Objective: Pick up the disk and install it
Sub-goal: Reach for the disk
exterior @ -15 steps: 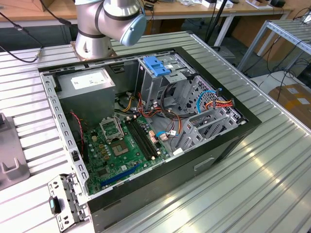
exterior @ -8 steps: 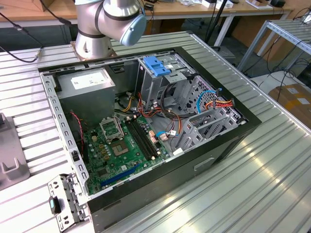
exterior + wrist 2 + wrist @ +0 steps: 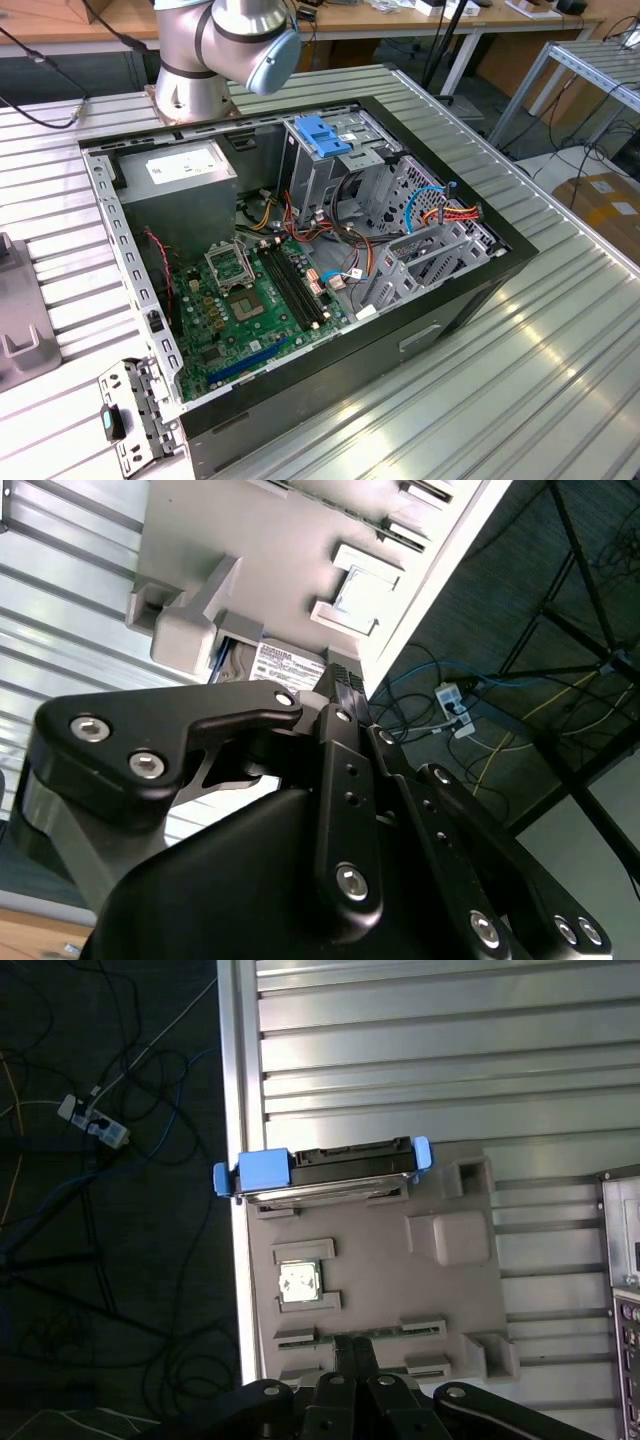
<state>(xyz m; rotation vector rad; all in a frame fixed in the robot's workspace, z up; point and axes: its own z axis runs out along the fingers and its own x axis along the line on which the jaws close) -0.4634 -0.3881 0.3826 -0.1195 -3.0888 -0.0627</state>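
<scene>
The disk (image 3: 330, 1172) stands on its long edge in a slot of the grey holder tray (image 3: 440, 1290), at the tray end far from the gripper (image 3: 355, 1345) and beside the edge of the slatted metal table (image 3: 420, 1050). Its grey metal body is seen edge-on, with a light-blue carrier showing at both ends. In the second wrist view part of its label (image 3: 285, 665) and a bit of its carrier show beside a raised block of the tray (image 3: 260, 570); the rest is hidden. The gripper hangs over the near end of the tray, fingers pressed together, holding nothing. A small chip (image 3: 300, 1282) lies in a tray pocket.
</scene>
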